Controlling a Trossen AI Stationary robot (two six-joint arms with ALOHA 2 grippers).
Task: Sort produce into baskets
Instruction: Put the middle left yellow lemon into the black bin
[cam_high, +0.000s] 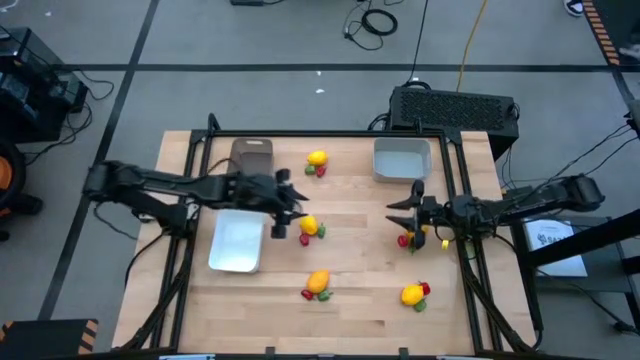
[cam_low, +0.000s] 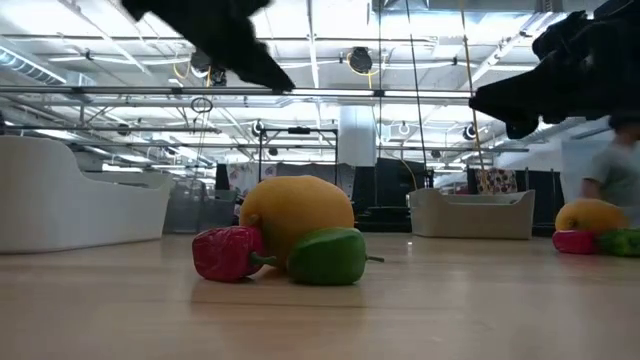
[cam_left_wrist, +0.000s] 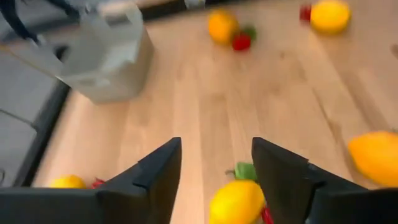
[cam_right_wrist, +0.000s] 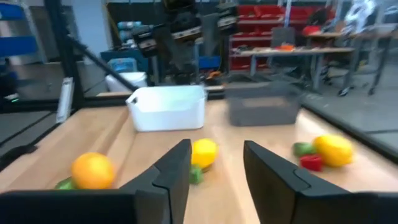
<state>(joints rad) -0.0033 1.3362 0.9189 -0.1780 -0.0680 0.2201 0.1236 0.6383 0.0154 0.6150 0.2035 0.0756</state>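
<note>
Produce lies on the wooden table in small clusters, each a yellow fruit with red and green pieces: one at the far middle (cam_high: 316, 160), one mid-table (cam_high: 308, 228), two near the front (cam_high: 318, 285) (cam_high: 414, 293), and one under my right arm (cam_high: 412, 238). The grey-brown basket (cam_high: 252, 155), white basket (cam_high: 237, 243) and pale grey bin (cam_high: 402, 160) stand on the table. My left gripper (cam_left_wrist: 214, 162) hangs open, slanting down above the mid-table lemon (cam_left_wrist: 236, 202). My right gripper (cam_right_wrist: 216, 163) is open and level, pointing toward the table's left side.
A black vented box (cam_high: 455, 108) stands beyond the table's far right corner. Dark frame rails (cam_high: 190, 200) run along the table's left and right sides. In the low view the front cluster (cam_low: 295, 225) sits close to the camera, with both arms overhead.
</note>
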